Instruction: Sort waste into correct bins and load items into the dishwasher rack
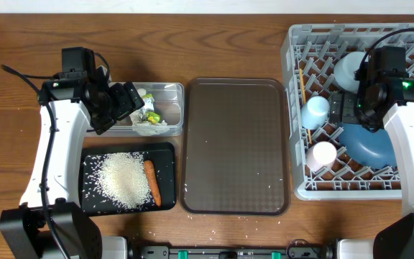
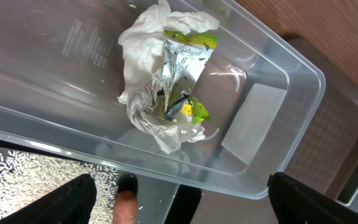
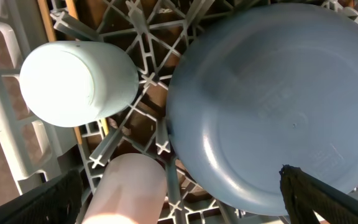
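Observation:
The clear tub holds the crumpled tissue with green scraps, seen close in the left wrist view. The black tray holds a pile of rice and the carrot. My left gripper is open and empty above the tub's near rim. The grey rack holds the blue plate, light-blue cup, pinkish cup, pale bowl and chopsticks. My right gripper is open and empty above the plate and cups.
The brown serving tray lies between the bins and the rack, with a few stray rice grains on it. More grains lie on the wooden table near its front edge.

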Robot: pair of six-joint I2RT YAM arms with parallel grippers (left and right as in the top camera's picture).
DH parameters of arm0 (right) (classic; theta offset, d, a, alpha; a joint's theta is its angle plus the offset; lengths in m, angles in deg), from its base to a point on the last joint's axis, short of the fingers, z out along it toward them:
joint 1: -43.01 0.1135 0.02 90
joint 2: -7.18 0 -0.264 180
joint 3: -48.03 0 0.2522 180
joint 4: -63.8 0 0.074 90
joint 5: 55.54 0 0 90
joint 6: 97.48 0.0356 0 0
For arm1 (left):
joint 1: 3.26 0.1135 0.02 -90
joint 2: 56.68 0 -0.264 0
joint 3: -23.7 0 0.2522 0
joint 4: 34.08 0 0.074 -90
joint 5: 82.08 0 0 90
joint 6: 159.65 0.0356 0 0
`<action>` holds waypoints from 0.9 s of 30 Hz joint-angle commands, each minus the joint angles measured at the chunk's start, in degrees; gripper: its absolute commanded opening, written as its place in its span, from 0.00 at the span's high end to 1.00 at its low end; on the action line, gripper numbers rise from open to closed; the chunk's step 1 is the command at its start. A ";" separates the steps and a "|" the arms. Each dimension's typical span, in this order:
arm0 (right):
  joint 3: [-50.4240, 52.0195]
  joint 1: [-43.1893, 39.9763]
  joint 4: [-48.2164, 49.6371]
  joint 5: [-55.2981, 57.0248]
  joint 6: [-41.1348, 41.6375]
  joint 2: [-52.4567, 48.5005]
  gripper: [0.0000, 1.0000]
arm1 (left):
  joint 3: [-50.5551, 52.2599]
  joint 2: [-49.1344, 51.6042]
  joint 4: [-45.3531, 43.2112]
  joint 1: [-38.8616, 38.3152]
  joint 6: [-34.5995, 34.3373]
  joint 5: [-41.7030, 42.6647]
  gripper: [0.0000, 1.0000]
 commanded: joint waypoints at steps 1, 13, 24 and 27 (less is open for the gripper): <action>-0.66 0.79 -0.07 0.79 -0.52 0.63 0.01 | -0.26 -0.07 0.17 0.09 0.74 -0.72 0.09; -0.66 1.97 -0.09 0.61 -0.52 28.57 0.01 | -0.26 -0.07 0.17 0.09 0.74 -0.72 0.09; -0.68 4.44 -0.26 0.61 -0.52 58.73 0.01 | -0.26 -0.07 0.17 0.09 0.74 -0.72 0.09; -0.68 4.44 -1.01 0.61 -0.52 64.43 0.01 | -0.26 -0.07 0.17 0.09 0.74 -0.72 0.09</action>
